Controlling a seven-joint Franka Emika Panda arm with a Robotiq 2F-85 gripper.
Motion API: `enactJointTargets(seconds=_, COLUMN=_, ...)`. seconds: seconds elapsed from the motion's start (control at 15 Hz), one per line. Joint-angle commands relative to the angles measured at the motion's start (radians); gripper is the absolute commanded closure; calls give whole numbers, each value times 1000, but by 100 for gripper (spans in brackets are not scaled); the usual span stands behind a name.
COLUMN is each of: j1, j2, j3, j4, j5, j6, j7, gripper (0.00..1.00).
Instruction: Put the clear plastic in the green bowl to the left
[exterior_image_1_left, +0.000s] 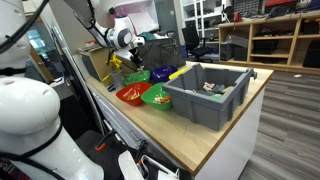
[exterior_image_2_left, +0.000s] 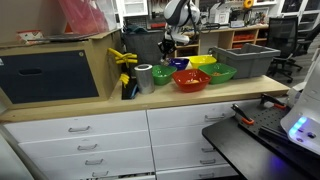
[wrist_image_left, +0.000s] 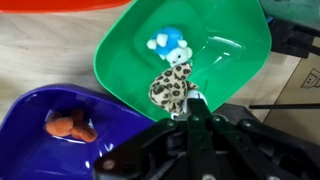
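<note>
Closest to the wrist camera, the gripper reaches in from the bottom edge with its two black fingers clenched, tips meeting. Whether any clear plastic is pinched between them cannot be told from that view. Just beyond the tips lies a leopard-print cloth piece on the floor of the green bowl, and a small blue-and-white toy sits past it in the same bowl. A blue bowl holding an orange lump touches the green bowl's rim on one side, a red bowl shows only as a sliver at the top edge, and a cardboard box stands on the opposite side.

In an exterior view the gripper hangs over the green bowl, which sits at the far end of the wooden counter, close to its left edge. The red bowl is just in front of it along that edge, with a deeper-green bowl beside the red one and the blue bowl behind. A gray bin fills the middle of the counter toward the right edge. In an exterior view the gripper is above the bowl cluster, and a silver can stands near the red bowl.
</note>
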Motion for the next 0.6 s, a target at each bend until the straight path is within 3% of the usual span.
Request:
enactJointTargets(seconds=0.0, j1=2, j2=109, j3=21, j4=86, j5=39, j6=92, j7=-8, gripper=100)
enactJointTargets(seconds=0.13, j1=5, j2=157, j3=38, j4=119, j5=53, j6=128, j7=-5, gripper=100)
enactJointTargets(seconds=0.2, j1=6, j2=174, j3=46, j4=135, j5=60, j6=136, j7=-3, gripper=80)
enactJointTargets(seconds=0.53, j1=19, j2=183, j3=62, j4=188, j5=62, j6=106, j7=8, gripper=44)
